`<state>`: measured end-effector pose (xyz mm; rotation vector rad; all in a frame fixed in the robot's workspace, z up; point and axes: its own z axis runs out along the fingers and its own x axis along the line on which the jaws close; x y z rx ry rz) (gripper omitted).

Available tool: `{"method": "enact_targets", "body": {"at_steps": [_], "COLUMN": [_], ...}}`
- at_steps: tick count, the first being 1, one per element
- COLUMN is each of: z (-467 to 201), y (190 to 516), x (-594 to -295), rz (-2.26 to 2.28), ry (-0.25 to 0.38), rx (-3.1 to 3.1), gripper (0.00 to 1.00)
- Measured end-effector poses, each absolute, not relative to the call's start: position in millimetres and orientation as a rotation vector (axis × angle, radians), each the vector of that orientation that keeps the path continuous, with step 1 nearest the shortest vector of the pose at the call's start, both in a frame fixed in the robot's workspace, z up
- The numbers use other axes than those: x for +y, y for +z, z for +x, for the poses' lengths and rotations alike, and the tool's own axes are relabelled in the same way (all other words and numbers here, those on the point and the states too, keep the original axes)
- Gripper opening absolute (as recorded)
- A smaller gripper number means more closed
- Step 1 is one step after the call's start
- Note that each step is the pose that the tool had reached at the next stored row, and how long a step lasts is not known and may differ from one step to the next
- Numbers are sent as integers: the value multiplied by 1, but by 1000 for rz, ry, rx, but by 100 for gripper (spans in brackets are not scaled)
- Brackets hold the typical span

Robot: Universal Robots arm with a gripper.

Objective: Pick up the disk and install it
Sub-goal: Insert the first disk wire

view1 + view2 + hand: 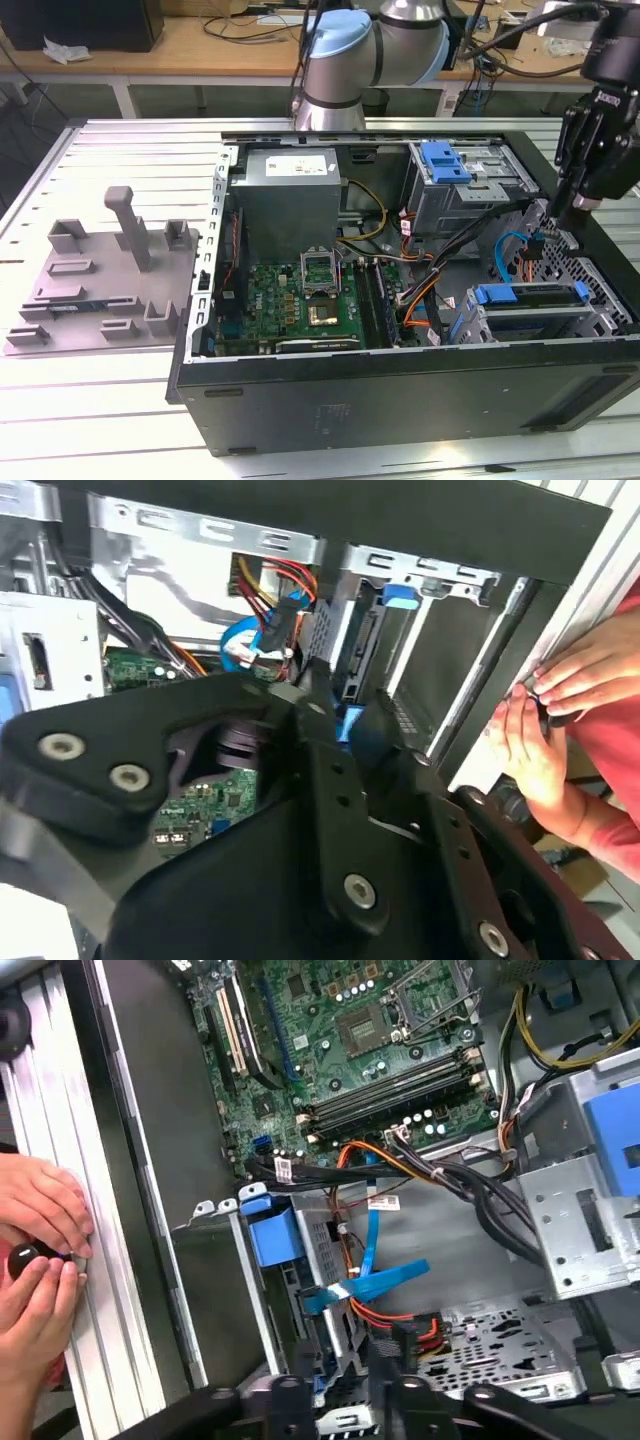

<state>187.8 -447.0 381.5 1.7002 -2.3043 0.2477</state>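
Disk (530, 296) sits in the lower drive cage at the exterior view's right end of the open computer case (400, 400). Its blue frame faces up along the cage's top (the label is out of sight). The gripper (557, 222) hangs over that same end of the case. Its tips are above the disk and a little toward the exterior view's right, apart from it, close to the looping blue data cable (508, 255) and the orange wires beside it. The fingers are partly open, and nothing can be seen held between them.

A smaller bright blue bracket (445, 160) lies on the upper drive cage, well apart from the gripper. The motherboard (300, 290) lies in the left half of the case, with the grey power supply (290, 195) behind it. A grey moulded fixture (100, 280) rests on the slotted metal surface (120, 160) at the exterior view's left. In the first wrist view, a person's hands (35, 1250) rest together at the edge of the surface beside the case.
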Motion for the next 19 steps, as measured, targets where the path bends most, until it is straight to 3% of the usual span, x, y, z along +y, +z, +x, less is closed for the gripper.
{"method": "enact_targets", "body": {"at_steps": [1, 2, 3, 19], "z": [189, 190, 191, 200], "y": [381, 381, 380, 350], "x": [-443, -440, -436, -416], "rz": [1695, 1691, 1687, 1678], "ry": [252, 257, 261, 258], "rx": [-2297, -2291, -2284, -2268], "gripper": [30, 30, 23, 23]}}
